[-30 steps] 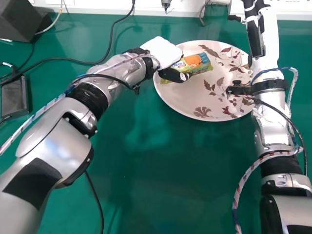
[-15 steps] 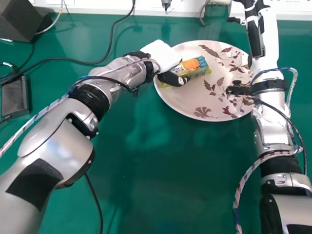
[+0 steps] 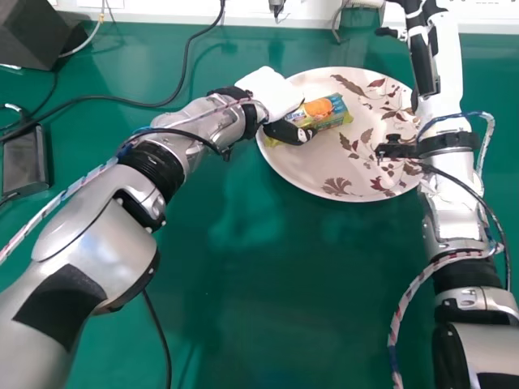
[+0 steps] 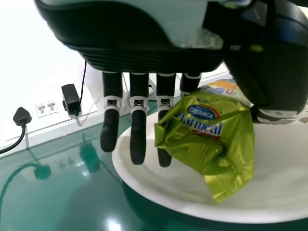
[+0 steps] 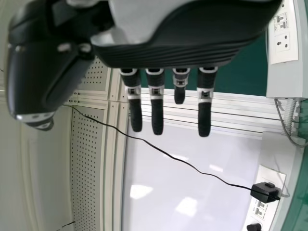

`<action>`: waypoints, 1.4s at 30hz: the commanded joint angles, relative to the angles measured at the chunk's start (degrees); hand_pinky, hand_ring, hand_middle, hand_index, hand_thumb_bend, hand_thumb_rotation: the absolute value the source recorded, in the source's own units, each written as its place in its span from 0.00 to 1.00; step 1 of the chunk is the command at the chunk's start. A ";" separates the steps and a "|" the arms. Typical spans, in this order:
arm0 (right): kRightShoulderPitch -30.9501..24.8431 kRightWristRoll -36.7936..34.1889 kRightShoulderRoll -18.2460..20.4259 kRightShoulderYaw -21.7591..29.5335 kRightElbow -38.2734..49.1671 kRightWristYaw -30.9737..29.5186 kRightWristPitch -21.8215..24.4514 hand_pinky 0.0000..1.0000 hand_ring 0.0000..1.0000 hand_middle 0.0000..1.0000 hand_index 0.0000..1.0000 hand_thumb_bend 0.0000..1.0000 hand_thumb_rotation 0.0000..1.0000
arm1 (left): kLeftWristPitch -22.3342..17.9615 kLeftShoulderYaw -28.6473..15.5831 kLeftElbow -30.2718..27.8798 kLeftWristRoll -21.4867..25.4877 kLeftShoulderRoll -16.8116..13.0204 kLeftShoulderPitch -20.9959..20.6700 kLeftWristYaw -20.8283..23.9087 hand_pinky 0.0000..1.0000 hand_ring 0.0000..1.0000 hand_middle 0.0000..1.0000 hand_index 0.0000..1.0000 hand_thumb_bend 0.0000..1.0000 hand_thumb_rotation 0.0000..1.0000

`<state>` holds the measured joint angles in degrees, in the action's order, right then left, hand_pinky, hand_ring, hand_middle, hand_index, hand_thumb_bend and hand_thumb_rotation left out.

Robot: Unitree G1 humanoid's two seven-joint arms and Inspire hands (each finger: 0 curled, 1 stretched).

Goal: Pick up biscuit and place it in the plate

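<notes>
The left hand (image 3: 269, 91) is over the left part of the patterned plate (image 3: 324, 174), its thumb against the near side of the green and orange biscuit packet (image 3: 324, 111). In the left wrist view, the left hand (image 4: 138, 134) holds the crinkled packet (image 4: 207, 139) between its thumb and fingers; several fingers extend straight beside it. The packet is over the plate (image 4: 192, 211); whether it touches the plate cannot be told. The right hand (image 3: 423, 61), beyond the plate's right side, has straight fingers and holds nothing; the right wrist view shows the right hand (image 5: 157, 113) likewise.
The right forearm (image 3: 446, 182) runs along the plate's right edge. A dark box (image 3: 36, 32) and a black adapter (image 3: 24, 162) are at the left, with a black cable (image 3: 122, 100) crossing the green table (image 3: 268, 284) toward the back.
Compared with a second ago, the left hand and the packet have shifted slightly downward and now stand nearly still. The right arm shows almost no movement.
</notes>
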<state>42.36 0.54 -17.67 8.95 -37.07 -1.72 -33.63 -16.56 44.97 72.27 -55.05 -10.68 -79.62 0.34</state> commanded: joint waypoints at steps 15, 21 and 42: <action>-0.04 3.31 -1.69 -0.91 0.16 1.07 -1.73 0.66 0.82 0.84 0.81 0.87 0.23 | -0.75 0.02 -0.15 0.49 0.10 0.02 -3.73 0.38 0.45 0.61 0.63 0.81 0.66; 0.13 4.19 -2.74 -1.73 -0.55 0.08 -2.64 0.66 0.82 0.84 0.82 0.88 0.26 | -0.93 0.05 -0.33 0.34 -0.04 -0.02 -3.95 0.40 0.48 0.65 0.68 0.94 0.82; -0.02 4.12 -3.60 -2.44 -0.21 -2.76 -1.91 0.69 0.89 0.95 0.86 0.88 0.28 | -1.15 -2.80 -2.48 3.72 -1.74 0.60 -3.37 0.61 0.69 0.81 0.79 1.00 0.91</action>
<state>42.35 4.62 -20.73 6.48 -37.63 -4.77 -35.68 -17.30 43.14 70.50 -52.49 -11.89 -79.62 -3.91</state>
